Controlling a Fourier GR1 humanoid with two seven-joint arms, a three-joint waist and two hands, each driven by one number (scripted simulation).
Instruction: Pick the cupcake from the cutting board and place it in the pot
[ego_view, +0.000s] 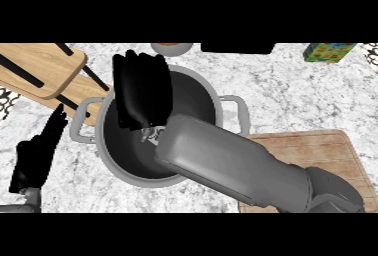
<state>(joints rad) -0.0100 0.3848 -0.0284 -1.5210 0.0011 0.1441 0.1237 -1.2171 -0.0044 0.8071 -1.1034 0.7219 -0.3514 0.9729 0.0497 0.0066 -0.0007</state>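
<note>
Grey metal fills the middle of the view: the pot (193, 95) is sitting on the marble counter (295, 95), with one loop handle sticking out at nine o'clock and the other at three o'clock. The right hand (140, 90) is hanging over the pot's ten o'clock side, its black fingers (151, 70) lying straight and pressed together, pointing toward twelve o'clock, curling round nothing. Its grey forearm (236, 165) is crossing the pot from five o'clock and covering much of the dark inside.

Just below the hand, over the pot near its centre, a small pale shape with grey marks is showing between the hand and the forearm; this is likely the wrist joint, and the cupcake cannot be seen.

At four o'clock the board (325, 145) is lying beside the pot, partly under the forearm. At nine o'clock the left hand (37, 155) is resting near the edge, fingers straight and together, pointing up toward one o'clock, touching nothing.

At ten o'clock a tiered wooden rack (37, 65) with dark bars is standing on the counter. At twelve o'clock a bowl (171, 48) is peeking in, and at one o'clock a green box (330, 52) is sitting by the edge.
</note>
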